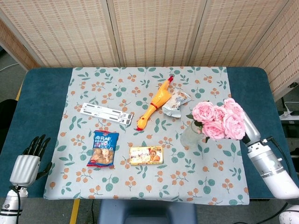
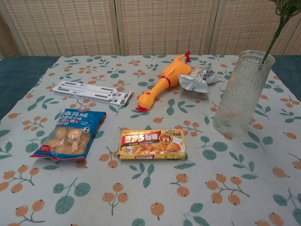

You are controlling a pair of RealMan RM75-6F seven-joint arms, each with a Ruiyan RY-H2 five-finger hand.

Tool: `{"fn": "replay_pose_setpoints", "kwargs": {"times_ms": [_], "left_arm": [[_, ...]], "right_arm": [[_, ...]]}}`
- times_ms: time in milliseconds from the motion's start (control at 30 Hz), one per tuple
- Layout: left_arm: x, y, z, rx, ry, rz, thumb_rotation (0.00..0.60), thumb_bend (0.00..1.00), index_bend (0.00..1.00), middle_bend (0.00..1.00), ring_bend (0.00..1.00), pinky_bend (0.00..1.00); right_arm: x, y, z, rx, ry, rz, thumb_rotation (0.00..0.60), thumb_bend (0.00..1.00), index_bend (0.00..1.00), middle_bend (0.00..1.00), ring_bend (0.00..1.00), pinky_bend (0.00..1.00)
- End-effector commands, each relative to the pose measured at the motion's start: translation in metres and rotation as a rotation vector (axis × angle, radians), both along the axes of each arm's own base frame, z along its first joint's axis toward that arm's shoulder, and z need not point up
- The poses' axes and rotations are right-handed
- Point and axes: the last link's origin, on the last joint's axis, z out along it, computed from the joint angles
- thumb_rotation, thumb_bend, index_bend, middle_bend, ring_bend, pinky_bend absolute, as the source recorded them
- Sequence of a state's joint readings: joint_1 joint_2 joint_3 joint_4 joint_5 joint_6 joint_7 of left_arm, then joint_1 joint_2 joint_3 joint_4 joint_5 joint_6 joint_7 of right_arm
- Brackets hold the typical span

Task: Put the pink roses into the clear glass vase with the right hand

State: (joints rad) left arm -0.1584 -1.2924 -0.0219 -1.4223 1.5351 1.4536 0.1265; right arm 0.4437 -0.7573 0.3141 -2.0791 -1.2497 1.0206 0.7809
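The pink roses [image 1: 219,120] hang in a bunch above the right side of the table, blossoms tilted to the right of the clear glass vase [image 1: 190,134]. My right hand [image 1: 249,127] grips them from behind, mostly hidden by the blossoms. In the chest view the green stem [image 2: 274,35] slants down from the upper right, and its lower end passes into the mouth of the upright vase [image 2: 242,92]. My left hand [image 1: 29,161] rests at the near left edge, fingers spread, holding nothing.
A yellow rubber chicken [image 1: 155,103] and a crumpled silver packet [image 1: 175,102] lie just behind the vase. A yellow snack box [image 1: 145,155], a blue snack bag [image 1: 103,149] and a white plastic strip [image 1: 105,113] lie to the vase's left.
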Motion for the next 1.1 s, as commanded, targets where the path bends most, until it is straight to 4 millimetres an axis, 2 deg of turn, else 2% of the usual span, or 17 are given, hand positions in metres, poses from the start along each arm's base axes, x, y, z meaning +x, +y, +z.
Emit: {"fn": "replay_pose_setpoints", "kwargs": {"times_ms": [33,367,567,767,867,933,1000,1100], "left_arm": [[0.000,0.000,0.000,-0.001,0.000,0.001,0.600,0.33,0.05,0.00,0.02,0.34],[0.000,0.000,0.001,0.003,-0.002,0.000,0.600,0.33,0.06,0.00,0.02,0.34],[-0.001,0.000,0.001,0.003,-0.001,0.000,0.600,0.33,0.06,0.00,0.02,0.34],[0.000,0.000,0.001,0.001,0.000,-0.001,0.600,0.33,0.06,0.00,0.02,0.34],[0.000,0.000,0.000,0.001,0.000,0.000,0.600,0.33,0.06,0.00,0.02,0.34],[0.000,0.000,0.001,0.001,0.000,0.000,0.600,0.33,0.06,0.00,0.02,0.34],[0.000,0.000,0.001,0.002,-0.001,0.000,0.600,0.33,0.06,0.00,0.02,0.34],[0.000,0.000,0.001,0.002,0.000,0.000,0.600,0.33,0.06,0.00,0.02,0.34]], "right_arm": [[-0.006,-0.006,-0.007,0.024,-0.009,-0.023,0.600,0.63,0.90,0.89,0.94,1.00],[-0.032,-0.017,-0.025,0.081,-0.004,-0.089,0.600,0.63,0.89,0.89,0.94,1.00],[-0.046,-0.021,-0.032,0.111,0.008,-0.109,0.600,0.62,0.78,0.89,0.94,1.00],[-0.054,-0.021,-0.036,0.133,0.022,-0.106,0.600,0.60,0.73,0.89,0.93,1.00],[-0.055,-0.020,-0.038,0.146,0.036,-0.094,0.600,0.50,0.64,0.89,0.93,1.00],[-0.056,-0.019,-0.039,0.156,0.048,-0.083,0.600,0.38,0.54,0.89,0.92,1.00],[-0.056,-0.019,-0.039,0.159,0.052,-0.070,0.600,0.23,0.38,0.89,0.90,1.00],[-0.055,-0.018,-0.038,0.162,0.047,-0.060,0.600,0.12,0.21,0.89,0.90,1.00]]}}
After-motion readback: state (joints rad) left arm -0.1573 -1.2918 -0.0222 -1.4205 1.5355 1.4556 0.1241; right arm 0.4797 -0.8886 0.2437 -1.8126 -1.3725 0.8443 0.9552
